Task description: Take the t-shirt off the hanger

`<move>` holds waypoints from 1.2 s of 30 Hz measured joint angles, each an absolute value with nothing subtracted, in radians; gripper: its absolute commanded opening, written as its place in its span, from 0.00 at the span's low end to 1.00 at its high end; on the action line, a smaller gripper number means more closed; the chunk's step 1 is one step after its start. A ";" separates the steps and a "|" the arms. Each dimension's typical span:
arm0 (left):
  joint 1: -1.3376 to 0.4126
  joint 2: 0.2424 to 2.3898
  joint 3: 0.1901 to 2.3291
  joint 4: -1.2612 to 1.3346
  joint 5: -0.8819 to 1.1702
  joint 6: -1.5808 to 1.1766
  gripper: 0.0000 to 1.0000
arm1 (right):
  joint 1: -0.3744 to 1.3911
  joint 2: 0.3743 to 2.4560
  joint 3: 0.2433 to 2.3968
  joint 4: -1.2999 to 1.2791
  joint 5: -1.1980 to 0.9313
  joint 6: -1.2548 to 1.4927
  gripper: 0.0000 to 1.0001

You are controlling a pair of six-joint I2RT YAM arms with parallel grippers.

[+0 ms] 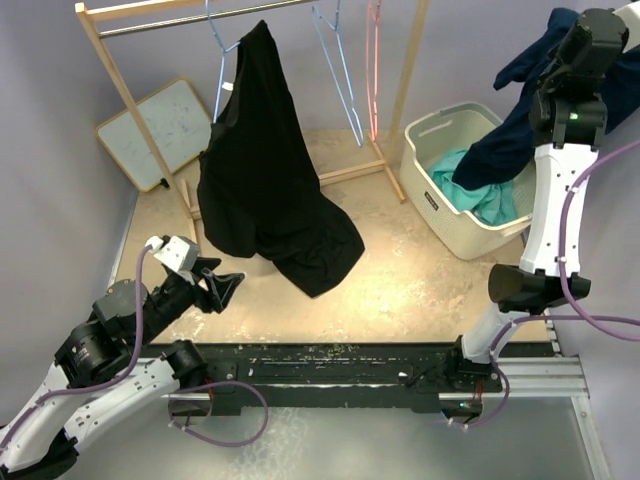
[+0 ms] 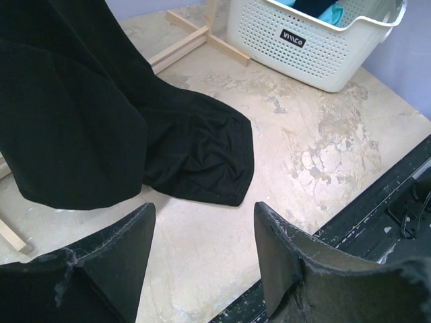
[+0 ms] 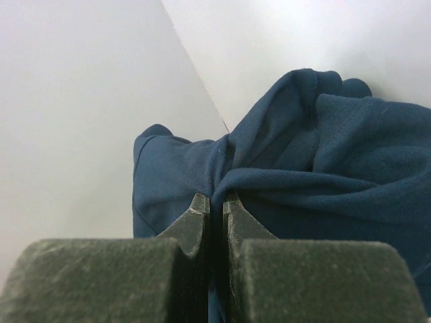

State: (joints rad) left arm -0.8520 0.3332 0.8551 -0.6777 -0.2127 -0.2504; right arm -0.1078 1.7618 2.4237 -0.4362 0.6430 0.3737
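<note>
A black t-shirt (image 1: 262, 180) hangs from a blue hanger (image 1: 220, 60) on the wooden rack (image 1: 108, 70); its lower hem lies on the floor, also in the left wrist view (image 2: 195, 155). My left gripper (image 1: 228, 285) is open and empty, well above the floor just in front of that hem (image 2: 205, 212). My right gripper (image 1: 555, 45) is raised high at the far right, shut on a navy blue t-shirt (image 1: 510, 140) that hangs down over the basket. In the right wrist view the fingers (image 3: 215, 202) pinch a fold of the navy cloth (image 3: 323, 168).
A white laundry basket (image 1: 440, 205) at the right holds teal cloth (image 1: 470, 180). An empty blue hanger (image 1: 338, 60) and a pink hanger (image 1: 373, 60) hang on the rack. A whiteboard (image 1: 160, 130) leans at the back left. A black rail (image 1: 330, 365) runs along the near edge.
</note>
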 measured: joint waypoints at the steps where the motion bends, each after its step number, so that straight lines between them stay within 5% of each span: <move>1: -0.852 0.333 0.855 -0.677 -0.213 -0.250 0.64 | -0.108 1.763 2.411 -0.437 0.636 0.374 0.00; 13: -0.852 0.329 0.855 -0.677 -0.213 -0.250 0.64 | -0.108 1.872 2.321 -0.521 0.355 0.418 0.07; 23: -0.852 0.323 0.855 -0.677 -0.213 -0.251 0.64 | -0.098 1.879 1.826 -0.526 0.139 0.464 0.23; 29: -0.852 0.323 0.855 -0.677 -0.213 -0.250 0.64 | -0.097 1.841 1.750 -0.479 0.136 0.486 0.67; 36: -0.852 0.323 0.855 -0.677 -0.213 -0.251 0.64 | -0.090 1.659 1.670 -0.464 0.145 0.522 0.70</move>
